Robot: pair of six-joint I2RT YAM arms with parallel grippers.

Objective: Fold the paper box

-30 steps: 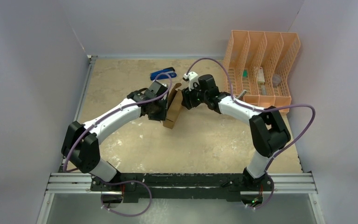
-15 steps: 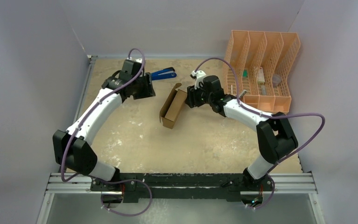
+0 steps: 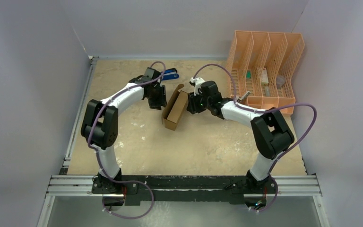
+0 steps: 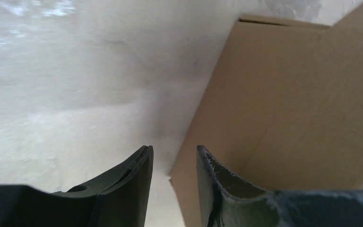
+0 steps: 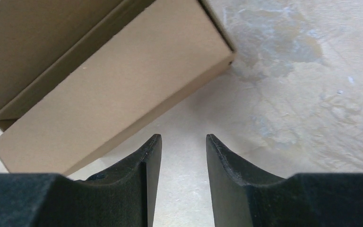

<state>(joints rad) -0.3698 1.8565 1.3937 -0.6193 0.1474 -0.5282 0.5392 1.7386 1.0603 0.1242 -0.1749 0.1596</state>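
Observation:
The paper box point(image 3: 174, 110) is a small brown cardboard box with its top open, lying slantwise in the middle of the table. My left gripper point(image 3: 159, 104) sits close against its left side, jaws open. In the left wrist view the paper box point(image 4: 288, 104) fills the right half, and its near edge shows just beyond the gap of the left gripper point(image 4: 174, 150), not pinched. My right gripper point(image 3: 189, 104) is at the box's right side, open. Only bare table lies between the tips of the right gripper point(image 5: 183, 138), and the paper box point(image 5: 108, 94) is up and to the left.
A peach-orange mesh file organizer point(image 3: 266, 71) with small items inside stands at the back right, close behind the right forearm. A blue object point(image 3: 170, 74) lies on the table behind the left wrist. Grey walls close in the left, back and right.
The left arm pulled away from the box to the back left, then came back to the box's left side. The right gripper stayed at the box's right side and narrowed a little.

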